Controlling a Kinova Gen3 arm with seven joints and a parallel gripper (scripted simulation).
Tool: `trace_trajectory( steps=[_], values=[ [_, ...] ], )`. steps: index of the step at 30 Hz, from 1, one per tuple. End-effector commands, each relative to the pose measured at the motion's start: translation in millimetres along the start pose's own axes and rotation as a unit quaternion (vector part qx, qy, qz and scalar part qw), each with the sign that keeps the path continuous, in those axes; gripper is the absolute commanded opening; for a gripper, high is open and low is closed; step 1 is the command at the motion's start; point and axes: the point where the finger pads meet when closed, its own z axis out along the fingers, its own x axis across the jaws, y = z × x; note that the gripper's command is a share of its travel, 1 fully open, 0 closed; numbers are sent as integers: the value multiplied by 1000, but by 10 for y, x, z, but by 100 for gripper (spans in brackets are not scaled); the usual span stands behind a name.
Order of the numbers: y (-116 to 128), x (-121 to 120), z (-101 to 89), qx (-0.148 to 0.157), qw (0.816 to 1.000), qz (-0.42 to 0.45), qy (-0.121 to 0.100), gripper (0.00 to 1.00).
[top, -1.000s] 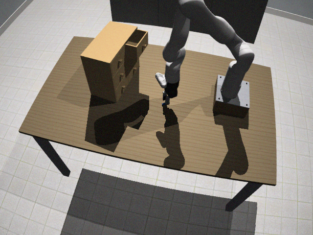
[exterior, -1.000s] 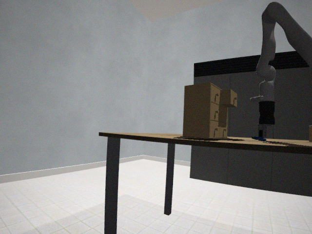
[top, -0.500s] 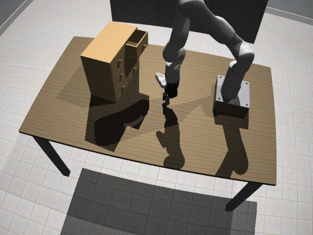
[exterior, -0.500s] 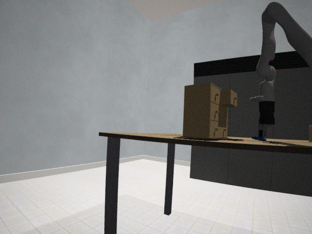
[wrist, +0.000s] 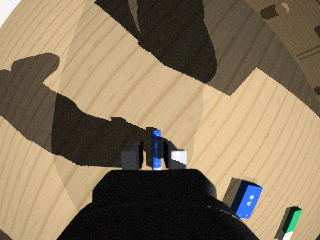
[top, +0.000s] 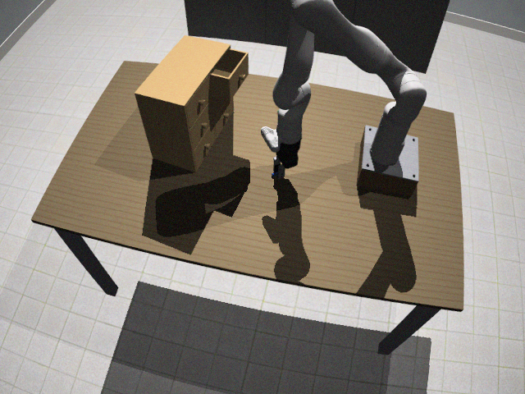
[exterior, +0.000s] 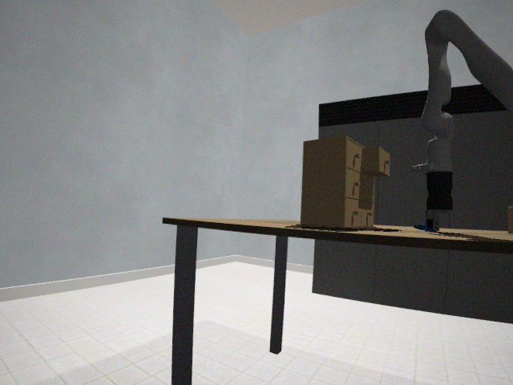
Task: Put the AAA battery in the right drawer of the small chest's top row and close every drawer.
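Note:
The AAA battery (wrist: 156,148) is a small blue cylinder lying on the table. In the wrist view it sits between my two fingertips. My gripper (wrist: 153,150) points straight down at the table top and stands open, with a gap on each side of the battery. In the top view the gripper (top: 277,171) is near the table's middle, to the right of the chest (top: 186,102). The right drawer of the top row (top: 230,67) is pulled out and its inside looks empty. It also shows in the exterior view (exterior: 376,160). The other drawers look pushed in.
A blue block (wrist: 247,199) and a green-and-white thing (wrist: 290,223) lie on the table to the right of my fingers. The arm's base block (top: 390,161) stands at the table's right. The chest's lower front (wrist: 287,0) is ahead in the wrist view.

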Motion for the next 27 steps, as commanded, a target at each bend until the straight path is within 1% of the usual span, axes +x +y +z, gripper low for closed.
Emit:
trace_trajectory(
  steps=[1, 21, 22, 27],
  values=[
    [-5, 38, 20, 2, 1000, 3, 2, 54],
    [-11, 40, 13, 3, 1000, 3, 2, 54],
    [-11, 40, 13, 3, 1000, 3, 2, 24],
    [-11, 40, 13, 3, 1000, 3, 2, 24]
  ],
)
